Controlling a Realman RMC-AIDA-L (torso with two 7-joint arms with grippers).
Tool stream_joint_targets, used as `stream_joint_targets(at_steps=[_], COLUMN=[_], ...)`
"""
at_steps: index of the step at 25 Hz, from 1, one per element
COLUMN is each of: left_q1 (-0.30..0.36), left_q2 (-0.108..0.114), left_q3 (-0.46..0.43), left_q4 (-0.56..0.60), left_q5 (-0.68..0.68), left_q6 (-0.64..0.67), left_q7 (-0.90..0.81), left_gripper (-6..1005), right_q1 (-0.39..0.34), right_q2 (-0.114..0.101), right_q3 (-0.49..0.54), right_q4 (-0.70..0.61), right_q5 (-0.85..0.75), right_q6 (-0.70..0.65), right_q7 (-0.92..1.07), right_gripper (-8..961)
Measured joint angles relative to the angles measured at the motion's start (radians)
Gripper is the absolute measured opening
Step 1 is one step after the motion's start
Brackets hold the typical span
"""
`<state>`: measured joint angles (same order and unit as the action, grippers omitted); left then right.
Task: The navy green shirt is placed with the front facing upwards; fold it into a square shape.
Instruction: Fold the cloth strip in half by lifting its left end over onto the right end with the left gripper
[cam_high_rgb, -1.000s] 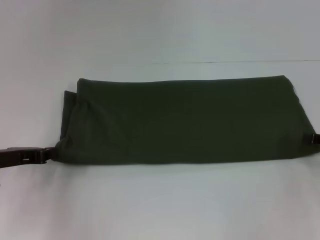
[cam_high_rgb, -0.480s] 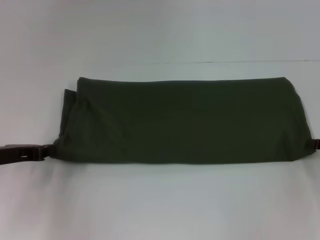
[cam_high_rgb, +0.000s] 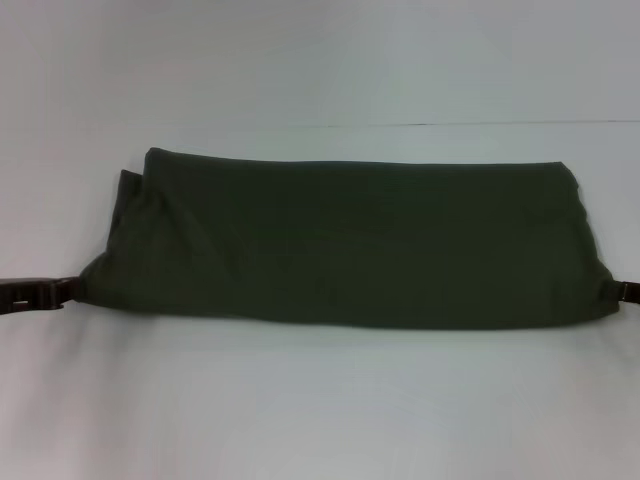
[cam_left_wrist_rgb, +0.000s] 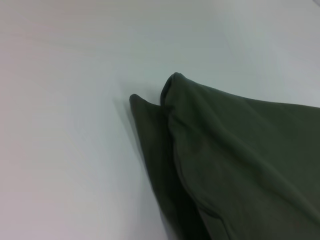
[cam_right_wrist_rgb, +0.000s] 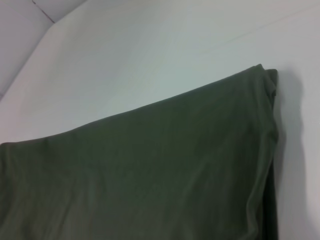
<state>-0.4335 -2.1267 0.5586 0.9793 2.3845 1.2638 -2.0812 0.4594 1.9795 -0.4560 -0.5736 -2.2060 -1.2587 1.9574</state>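
- White tabletop (cam_high_rgb: 320, 400) fills the head view, bare in front of the robot and running back to a thin seam line behind the cloth.
- Left gripper (cam_high_rgb: 68, 291) sits at the near left corner of the navy green shirt (cam_high_rgb: 340, 240), pinched on the fabric there; it stands farther out to the left than half a second ago.
- Right gripper (cam_high_rgb: 622, 291) touches the near right corner (only its tip shows at the frame edge), and it clamps the cloth.
- Shirt lies as a long folded band across the table's middle, plain green side up; its near corners are now drawn outward and the near edge bows slightly.
- Left wrist view shows two layered folded edges at the far left corner, one offset from the other.
- No lettering or label can be read on any visible face.
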Motion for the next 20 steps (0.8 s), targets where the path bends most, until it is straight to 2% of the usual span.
stream_joint_targets(at_steps=[10, 20], left_q1=[0.006, 0.014], left_q2=[0.013, 0.015], left_q3=[-0.038, -0.072], left_q4=[0.006, 0.005], left_q5=[0.015, 0.027], left_q6=[-0.003, 0.004], left_q7=[0.002, 0.020], left_gripper=[2, 1], right_q1=[-0.006, 0.002], right_q2=[0.001, 0.012], right_q3=[0.002, 0.002], right_q4=[0.017, 0.018], right_q5=[0.023, 0.023], right_q6=[-0.017, -0.018], right_q7=[-0.025, -0.028], right_gripper=[61, 92])
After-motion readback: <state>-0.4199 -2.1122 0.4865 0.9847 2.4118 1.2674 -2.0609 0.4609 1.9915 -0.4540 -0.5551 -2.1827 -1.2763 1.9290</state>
